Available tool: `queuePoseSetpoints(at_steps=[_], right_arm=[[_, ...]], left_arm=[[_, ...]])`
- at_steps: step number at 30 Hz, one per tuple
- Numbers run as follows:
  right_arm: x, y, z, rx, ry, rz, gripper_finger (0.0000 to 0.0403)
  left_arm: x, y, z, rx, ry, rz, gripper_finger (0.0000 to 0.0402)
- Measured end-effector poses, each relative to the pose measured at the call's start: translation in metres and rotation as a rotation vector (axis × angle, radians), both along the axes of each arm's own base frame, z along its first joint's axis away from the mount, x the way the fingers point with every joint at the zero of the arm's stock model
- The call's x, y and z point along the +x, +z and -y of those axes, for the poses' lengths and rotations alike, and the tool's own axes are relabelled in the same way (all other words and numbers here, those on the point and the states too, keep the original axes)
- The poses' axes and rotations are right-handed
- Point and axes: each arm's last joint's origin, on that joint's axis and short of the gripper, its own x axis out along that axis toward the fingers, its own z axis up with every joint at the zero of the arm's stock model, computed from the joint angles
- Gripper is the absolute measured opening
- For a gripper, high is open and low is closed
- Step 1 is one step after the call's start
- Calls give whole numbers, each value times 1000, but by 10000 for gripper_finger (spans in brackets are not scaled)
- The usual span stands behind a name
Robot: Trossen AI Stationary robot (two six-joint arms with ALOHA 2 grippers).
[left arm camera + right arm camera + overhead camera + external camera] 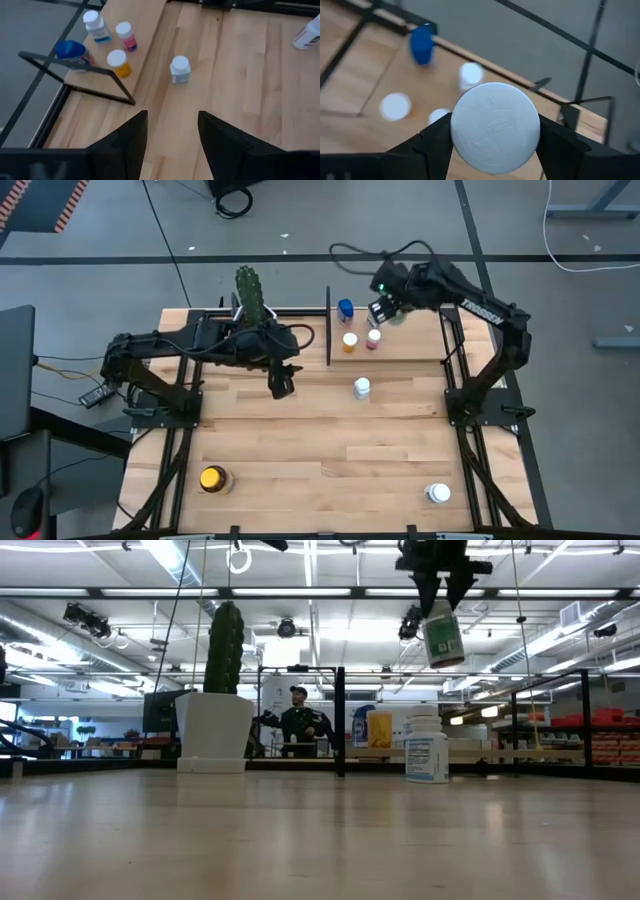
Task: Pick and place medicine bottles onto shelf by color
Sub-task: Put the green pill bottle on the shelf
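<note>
- The right claw [495, 137] is clamped on the white cap of a green-labelled bottle [443, 638], carried high above the shelf [420, 352]. I'd say the placing step is under way.
- Next it likely needs lowering into a free spot beside matching colours; blue [345, 308], orange [350, 341] and pink [373, 338] bottles already stand there.
- The left claw [172, 132] hangs part open and empty over the slatted wooden desk [300, 460], facing a smooth white bottle [361, 388].

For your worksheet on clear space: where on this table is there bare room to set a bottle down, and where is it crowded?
Free: the wide tabletop between the white bottle, yellow-capped bottle and corner bottle. Crowded: the shelf end by the black post, where bottles cluster.
</note>
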Motion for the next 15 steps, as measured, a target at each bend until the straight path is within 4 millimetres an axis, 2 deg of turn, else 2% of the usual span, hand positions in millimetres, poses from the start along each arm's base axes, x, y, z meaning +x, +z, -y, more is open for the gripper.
queuePoseSetpoints(at_steps=[6, 9, 12, 15], right_arm=[[-19, 1, 39, 16, -87, 25, 246], [-20, -3, 54, 5, -95, 73, 246], [-20, -16, 64, 18, -100, 77, 246], [-15, -41, 72, 60, -99, 64, 246]], left_arm=[[3, -1, -4, 50, -53, 2, 172], [10, -18, -8, 29, -70, 10, 172], [15, -40, -11, -33, -85, 9, 173], [15, -54, -11, -71, -63, -18, 171]])
